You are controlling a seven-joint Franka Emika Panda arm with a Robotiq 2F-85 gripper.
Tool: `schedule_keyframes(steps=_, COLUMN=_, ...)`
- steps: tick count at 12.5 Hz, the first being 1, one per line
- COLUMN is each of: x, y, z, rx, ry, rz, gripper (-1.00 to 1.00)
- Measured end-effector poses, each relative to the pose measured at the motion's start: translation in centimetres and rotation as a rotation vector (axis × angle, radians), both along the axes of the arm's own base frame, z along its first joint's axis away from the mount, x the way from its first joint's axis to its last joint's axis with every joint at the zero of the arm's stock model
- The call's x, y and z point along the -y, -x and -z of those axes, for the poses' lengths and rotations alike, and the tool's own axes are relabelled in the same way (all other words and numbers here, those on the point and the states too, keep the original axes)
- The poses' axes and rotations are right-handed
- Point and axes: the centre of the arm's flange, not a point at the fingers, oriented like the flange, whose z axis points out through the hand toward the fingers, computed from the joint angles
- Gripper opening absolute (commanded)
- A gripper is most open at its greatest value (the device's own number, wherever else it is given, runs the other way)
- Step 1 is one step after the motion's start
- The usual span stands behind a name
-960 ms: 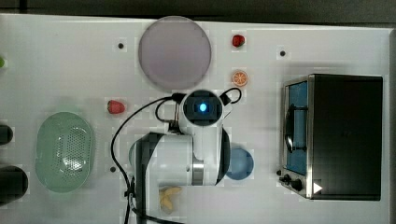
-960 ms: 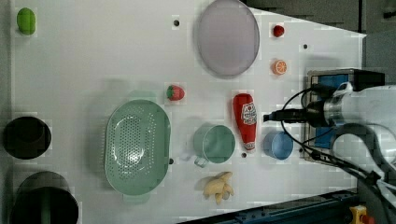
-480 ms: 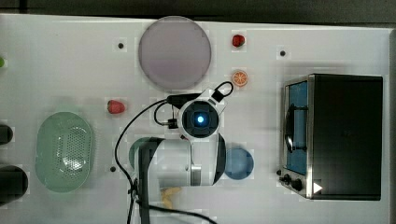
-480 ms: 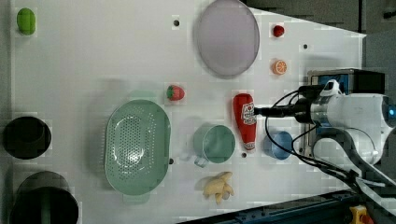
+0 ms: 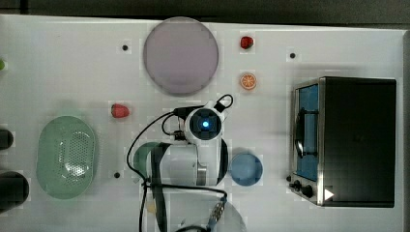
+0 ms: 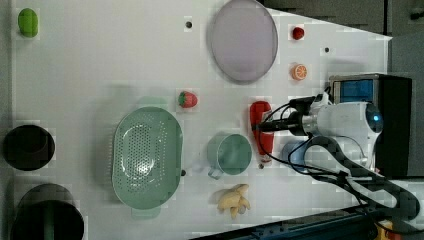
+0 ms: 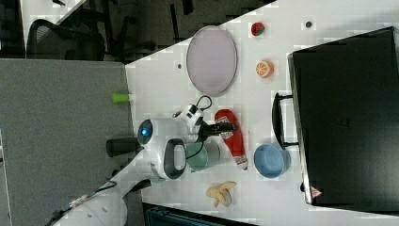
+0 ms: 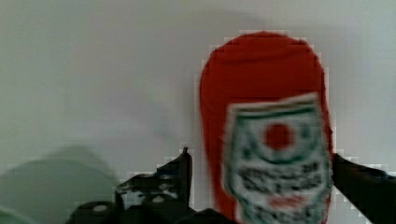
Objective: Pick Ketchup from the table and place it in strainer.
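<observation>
The Ketchup [image 6: 261, 131] is lying flat on the desk [image 6: 100, 60], between the green cup [image 6: 230, 154] and the blue bowl [image 7: 270, 160]. Its long axis runs up-down in the left view, cap end toward the left view's bottom. The gripper [image 8: 261, 186] is right over the bottle's label, fingers [image 8: 168, 179] spread apart with one on each side of the body, so they straddle it across its width and haven't closed yet. Looks like the squeeze is next, I'd guess.

The strainer [image 6: 146, 156] sits well off toward the left view's left, on the far side of the cup. So the carry has to go up and over that cup, which seems to be the main obstacle. A strawberry [image 6: 188, 99] sits near that path and the banana [image 6: 234, 201] is off toward the left view's bottom.
</observation>
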Motion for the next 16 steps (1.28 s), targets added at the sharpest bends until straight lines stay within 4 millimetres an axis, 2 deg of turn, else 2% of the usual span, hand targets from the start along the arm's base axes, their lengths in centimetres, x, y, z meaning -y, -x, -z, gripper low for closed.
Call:
schedule_keyframes(steps=1, x=0.2, y=0.5, z=1.2, rx=-0.014, ry=-0.002, rz=0.006, gripper=0.93)
schedule_keyframes(steps=3, x=0.1, y=1.1, z=2.8, rx=-0.033, ry=-0.006, rz=0.007, gripper=0.44)
schedule_keyframes(steps=4, x=0.0, y=1.0, z=2.7, rx=-0.028, ry=-0.007, rz=0.008, gripper=0.25)
schedule_keyframes(steps=8, x=0.2, y=0.1, z=0.2, rx=0.024, ry=-0.002, rz=0.012, gripper=0.25)
schedule_keyframes(steps=10, x=0.5, y=-1.0, z=-3.1, rx=0.083, ry=0.006, rz=0.017, gripper=0.25)
schedule_keyframes(steps=12, x=0.2, y=-1.5, z=-7.8, rx=0.099, ry=0.022, rz=0.019, gripper=0.25)
schedule_keyframes(steps=14, x=-1.2, y=-2.2, z=-13.8, rx=0.115, ry=0.033, rz=0.047, gripper=0.25)
schedule_keyframes(steps=16, x=-3.7, y=-2.8, z=-20.2, rx=0.165, ry=0.042, rz=0.055, gripper=0.25)
